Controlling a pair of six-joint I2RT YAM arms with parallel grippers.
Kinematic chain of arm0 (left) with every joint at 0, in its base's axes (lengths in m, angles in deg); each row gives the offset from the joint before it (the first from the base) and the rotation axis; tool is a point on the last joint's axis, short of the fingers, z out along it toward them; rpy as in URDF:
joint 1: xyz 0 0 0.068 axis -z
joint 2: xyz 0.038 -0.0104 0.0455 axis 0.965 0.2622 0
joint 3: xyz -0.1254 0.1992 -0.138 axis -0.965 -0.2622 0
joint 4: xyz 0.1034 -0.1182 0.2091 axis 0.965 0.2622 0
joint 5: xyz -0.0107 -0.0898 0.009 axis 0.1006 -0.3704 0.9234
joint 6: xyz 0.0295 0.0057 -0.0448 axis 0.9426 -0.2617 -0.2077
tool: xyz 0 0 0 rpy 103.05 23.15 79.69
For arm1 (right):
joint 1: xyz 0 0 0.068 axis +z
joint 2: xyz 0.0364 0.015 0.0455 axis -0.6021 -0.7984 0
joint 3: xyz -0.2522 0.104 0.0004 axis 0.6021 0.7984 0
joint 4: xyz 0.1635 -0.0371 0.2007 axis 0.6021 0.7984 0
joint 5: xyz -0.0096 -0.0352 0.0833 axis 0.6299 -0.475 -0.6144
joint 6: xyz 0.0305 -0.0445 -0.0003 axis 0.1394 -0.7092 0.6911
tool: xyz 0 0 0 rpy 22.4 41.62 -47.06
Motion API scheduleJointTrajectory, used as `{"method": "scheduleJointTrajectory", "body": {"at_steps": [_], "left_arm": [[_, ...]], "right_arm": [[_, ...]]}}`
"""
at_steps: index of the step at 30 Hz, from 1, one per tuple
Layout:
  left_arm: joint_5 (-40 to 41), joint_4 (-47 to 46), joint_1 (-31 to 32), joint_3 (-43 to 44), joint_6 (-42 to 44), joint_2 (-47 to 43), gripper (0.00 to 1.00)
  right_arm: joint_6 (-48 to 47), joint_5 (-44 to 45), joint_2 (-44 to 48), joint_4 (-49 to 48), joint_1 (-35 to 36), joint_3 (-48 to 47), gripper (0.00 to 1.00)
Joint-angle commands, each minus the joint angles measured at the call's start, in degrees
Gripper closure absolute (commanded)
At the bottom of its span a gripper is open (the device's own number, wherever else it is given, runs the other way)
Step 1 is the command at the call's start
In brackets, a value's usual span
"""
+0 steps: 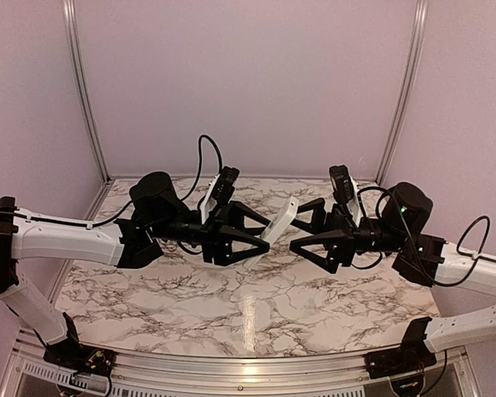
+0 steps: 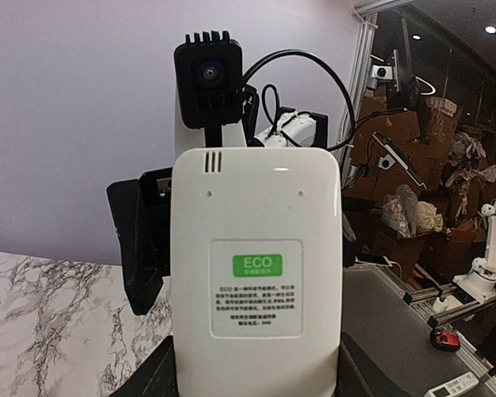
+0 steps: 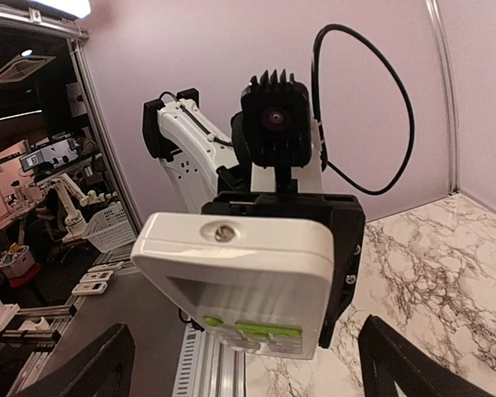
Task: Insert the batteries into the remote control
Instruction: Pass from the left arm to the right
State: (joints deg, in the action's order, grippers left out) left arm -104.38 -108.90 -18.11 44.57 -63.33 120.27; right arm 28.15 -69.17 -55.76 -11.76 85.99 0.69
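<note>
My left gripper (image 1: 264, 235) is shut on the lower end of the remote control (image 1: 279, 220) and holds it tilted up above the table's middle. In the left wrist view the remote (image 2: 256, 248) shows its plain white back with a green ECO sticker, between my fingers (image 2: 149, 376). My right gripper (image 1: 296, 227) is open and empty, facing the remote's top end from the right. In the right wrist view the remote (image 3: 240, 273) shows its grey display and green buttons, between and beyond my spread fingertips (image 3: 99, 364). The batteries are out of view.
The marble table top (image 1: 248, 298) lies under both arms, with purple walls and aluminium posts (image 1: 83, 91) at the back corners. A dark bench with other small remotes (image 3: 91, 285) lies beyond the table's near edge.
</note>
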Motion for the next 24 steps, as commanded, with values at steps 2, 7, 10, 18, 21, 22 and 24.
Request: {"method": "scheduleJointTrajectory", "body": {"at_steps": [2,7,10,18,21,22,24], "left_arm": [[-0.19,-5.37,0.52,-0.33,-2.59,2.43,0.63],[0.81,-6.32,0.84,-0.16,-2.93,3.75,0.63],[1.89,-7.06,0.83,-0.40,-3.39,4.21,0.63],[5.69,-7.76,0.55,-1.90,-2.88,3.77,0.59],[8.75,-7.00,-0.02,-2.99,-2.49,2.58,0.52],[10.04,-5.93,-0.14,-3.13,-2.14,1.98,0.46],[12.55,-3.38,-0.26,-3.61,-0.43,0.59,0.34]], "right_arm": [[-1.58,1.78,-2.65,-0.09,3.15,-5.00,0.08],[-1.32,5.76,-4.52,1.35,4.75,-7.02,0.11],[-1.12,8.39,-5.10,2.31,5.08,-7.46,0.17],[0.48,12.00,-5.00,2.20,5.10,-7.08,0.56],[0.90,13.36,-5.19,3.37,5.08,-7.74,0.65],[0.96,13.77,-5.16,3.66,5.13,-7.83,0.66],[1.21,15.21,-5.25,4.53,5.08,-8.01,0.67]]}}
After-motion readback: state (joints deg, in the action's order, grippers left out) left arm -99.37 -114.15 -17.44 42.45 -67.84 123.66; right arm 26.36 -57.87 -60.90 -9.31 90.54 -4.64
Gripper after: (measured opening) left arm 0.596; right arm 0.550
